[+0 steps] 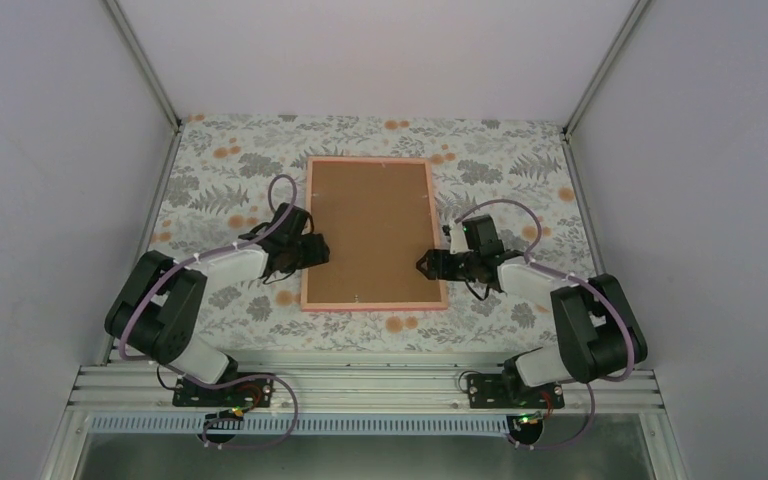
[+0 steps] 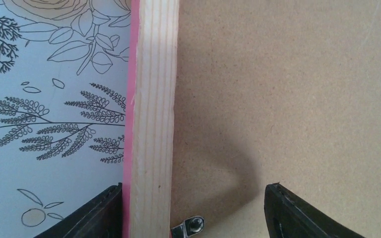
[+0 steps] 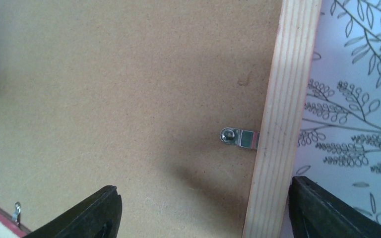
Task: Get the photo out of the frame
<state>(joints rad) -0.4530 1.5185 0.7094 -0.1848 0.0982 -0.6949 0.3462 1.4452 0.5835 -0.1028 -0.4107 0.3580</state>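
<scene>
Frame (image 1: 369,303) lies face-down, fibreboard back (image 1: 370,230) up, exposing metal clips (image 3: 238,137); left pincer (image 1: 322,248) & right pincer (image 1: 423,264), both open, straddle its side rails, prob. to turn them.

Overhead overview — wrist close-ups sharing the frame (image 1: 368,232)

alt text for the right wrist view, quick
The brown backing board fills most of the view; a small metal clip reaches onto it from the frame rail at right. The right gripper, open, straddles that rail, floral tablecloth beyond.
</scene>
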